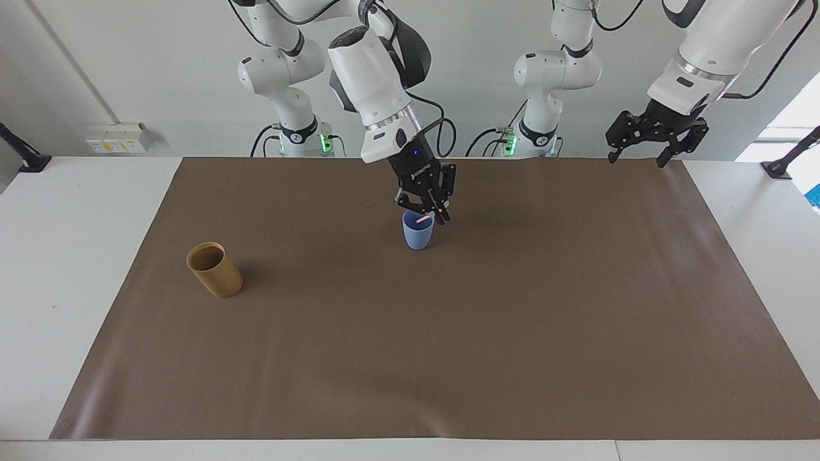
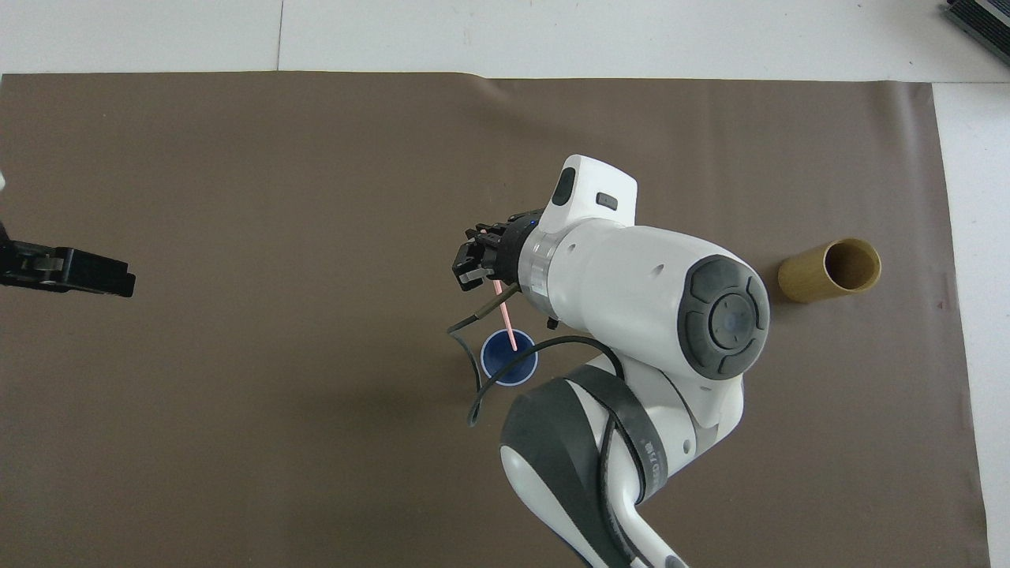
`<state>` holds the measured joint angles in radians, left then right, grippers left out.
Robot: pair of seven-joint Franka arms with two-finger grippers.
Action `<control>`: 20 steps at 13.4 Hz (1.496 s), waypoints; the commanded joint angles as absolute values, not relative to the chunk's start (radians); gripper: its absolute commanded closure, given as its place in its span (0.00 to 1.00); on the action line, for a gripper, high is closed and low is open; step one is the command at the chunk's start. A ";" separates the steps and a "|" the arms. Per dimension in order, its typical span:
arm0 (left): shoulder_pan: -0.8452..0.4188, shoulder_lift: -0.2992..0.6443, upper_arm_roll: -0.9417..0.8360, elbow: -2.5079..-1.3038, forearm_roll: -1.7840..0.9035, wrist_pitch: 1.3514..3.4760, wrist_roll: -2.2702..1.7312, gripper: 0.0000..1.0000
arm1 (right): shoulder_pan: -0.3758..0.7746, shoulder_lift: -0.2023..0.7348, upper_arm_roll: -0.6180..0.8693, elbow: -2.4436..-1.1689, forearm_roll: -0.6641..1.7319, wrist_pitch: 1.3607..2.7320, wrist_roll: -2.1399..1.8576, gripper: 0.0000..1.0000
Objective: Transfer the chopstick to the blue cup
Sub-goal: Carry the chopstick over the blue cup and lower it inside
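Observation:
My right gripper is shut on a thin pale-pink chopstick and holds it tilted just over the small light-blue cup. The stick's lower end lies within the cup's mouth, at its rim. In the overhead view the chopstick slants from the right gripper down into the blue cup. I see only one stick. My left gripper is open and empty, and waits raised over the table's edge at the left arm's end. It also shows in the overhead view.
A tan wooden-looking cylindrical cup stands on the brown mat toward the right arm's end, farther from the robots than the blue cup. It also shows in the overhead view. White table surrounds the mat.

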<state>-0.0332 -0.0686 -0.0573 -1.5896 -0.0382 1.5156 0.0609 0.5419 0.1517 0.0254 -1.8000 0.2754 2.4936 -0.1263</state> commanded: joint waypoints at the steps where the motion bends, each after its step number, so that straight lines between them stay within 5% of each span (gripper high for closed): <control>1: -0.020 -0.086 -0.066 -1.601 -0.018 1.513 0.058 0.00 | 0.545 0.126 0.021 -1.855 0.245 2.508 -0.133 1.00; 8: -0.020 -0.086 -0.066 -1.603 -0.018 1.513 0.058 0.00 | 0.577 0.164 0.021 -1.913 0.245 2.634 -0.129 0.99; 9: -0.020 -0.086 -0.066 -1.603 -0.018 1.513 0.058 0.00 | 0.577 0.164 0.021 -1.914 0.245 2.632 -0.129 0.92; 10: -0.020 -0.086 -0.066 -1.603 -0.018 1.513 0.058 0.00 | 0.577 0.163 0.021 -1.914 0.245 2.629 -0.129 0.66; 11: -0.020 -0.086 -0.066 -1.603 -0.018 1.513 0.058 0.00 | 0.572 0.164 0.021 -1.916 0.245 2.628 -0.129 0.01; 20: -0.020 -0.086 -0.066 -1.603 -0.018 1.513 0.058 0.00 | 0.471 0.173 0.014 -1.867 0.247 2.611 -0.100 0.00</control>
<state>-0.0332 -0.0686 -0.0573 -1.5896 -0.0382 1.5156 0.0609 0.5233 0.1725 0.0085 -1.8893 0.2745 2.6163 -0.1257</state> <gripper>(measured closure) 0.000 0.000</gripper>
